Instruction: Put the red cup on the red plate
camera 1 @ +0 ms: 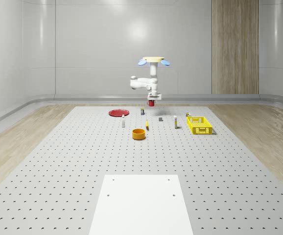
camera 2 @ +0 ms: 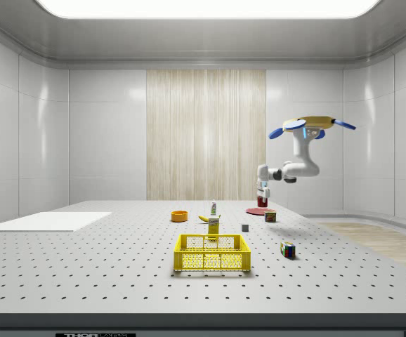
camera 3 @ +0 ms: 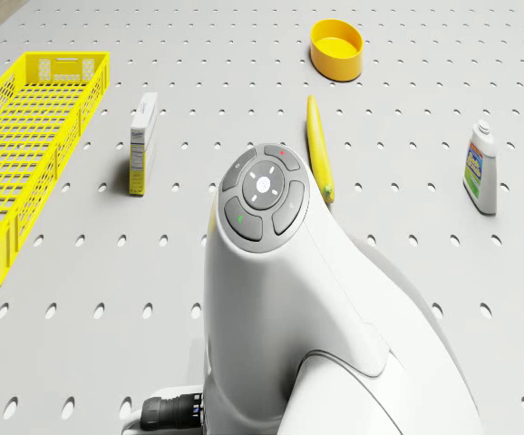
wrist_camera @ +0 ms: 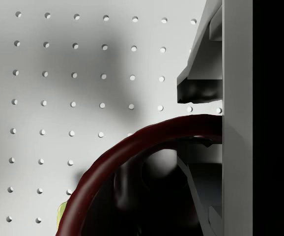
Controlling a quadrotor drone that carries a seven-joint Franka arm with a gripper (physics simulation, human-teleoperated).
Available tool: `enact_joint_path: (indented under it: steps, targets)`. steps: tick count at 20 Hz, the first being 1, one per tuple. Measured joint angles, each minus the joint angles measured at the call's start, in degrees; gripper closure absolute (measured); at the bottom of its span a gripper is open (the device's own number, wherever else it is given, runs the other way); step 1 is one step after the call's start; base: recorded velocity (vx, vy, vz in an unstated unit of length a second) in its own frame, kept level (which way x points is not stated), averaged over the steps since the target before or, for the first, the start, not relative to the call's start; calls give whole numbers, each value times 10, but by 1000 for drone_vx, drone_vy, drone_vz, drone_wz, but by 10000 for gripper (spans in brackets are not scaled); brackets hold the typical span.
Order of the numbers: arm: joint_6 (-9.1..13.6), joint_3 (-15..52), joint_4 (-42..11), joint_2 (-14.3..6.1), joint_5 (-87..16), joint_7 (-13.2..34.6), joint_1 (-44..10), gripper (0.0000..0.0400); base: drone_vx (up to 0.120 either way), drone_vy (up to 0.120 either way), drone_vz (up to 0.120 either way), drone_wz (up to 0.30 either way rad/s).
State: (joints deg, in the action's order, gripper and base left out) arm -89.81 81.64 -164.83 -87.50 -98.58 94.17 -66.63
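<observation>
Aloft, drone [camera 1: 153, 60] hovers over table [camera 1: 58, 161]; end effector [camera 1: 152, 101] clamps red cup [camera 1: 151, 103] (rim seemingly between fingers).

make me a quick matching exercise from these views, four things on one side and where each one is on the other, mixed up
Things:
1. red cup
2. red plate
3. yellow basket
4. banana

Places:
A. flat on the table between the yellow bowl and the arm's base
B. on the table at the whole-scene view's right
C. lifted off the table in the tool
D. on the table, left of the drone in the whole-scene view

Pairs: 1-C, 2-D, 3-B, 4-A
</observation>
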Motion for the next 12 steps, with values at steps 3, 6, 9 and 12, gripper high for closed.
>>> enact_joint_path:
  steps: [3,6,9,12]
  targets:
    - [-2,0,0,-2,1,0,0,300,0,-120,0,0]
    - [-4,1,0,-4,1,0,-1,300,0,-120,0,0]
    - [-5,1,0,-6,2,1,-1,300,0,-120,0,0]
    - [-7,1,0,-7,3,1,-1,300,0,-120,0,0]
